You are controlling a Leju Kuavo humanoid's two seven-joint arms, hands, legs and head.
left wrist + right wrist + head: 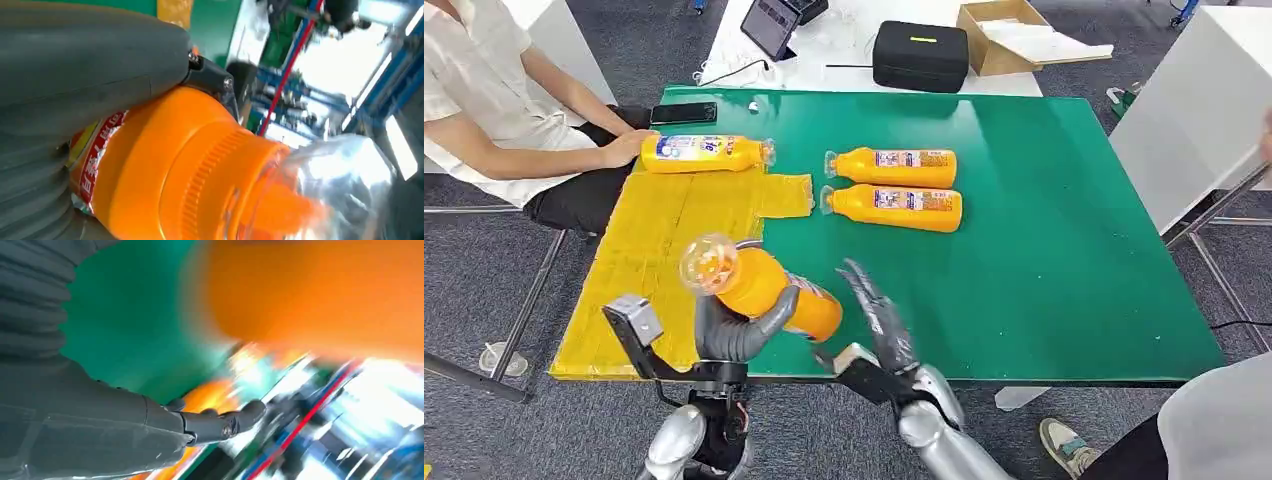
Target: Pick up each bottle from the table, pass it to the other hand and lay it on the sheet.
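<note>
The held bottle (769,288) is orange with a clear cap, and it is in the air above the near edge of the table (1064,260), its cap pointing to the far left. The left robot hand (739,328) holds it from below, with the grey fingers wrapped around the body of the bottle. In the left wrist view the same bottle (190,170) is very close, with the thick thumb lying over its labelled part and the clear cap at the front.

The right robot hand (879,320) is just beside the base of this bottle, on its right. Its fingers are straight and apart, and it holds nothing. I cannot tell if it touches the bottle. In the right wrist view this hand (150,425) is stretched flat, with a blurred orange shape near it.

The yellow sheet (674,250) lies on the left part of the green table. One bottle (704,153) lies on its side at the far end of the sheet, and a person's hand (629,148) rests on its base. Two more bottles (894,185) lie side by side on the green surface, right of the sheet, caps to the left.

A phone (684,113) lies at the far left corner of the table.
</note>
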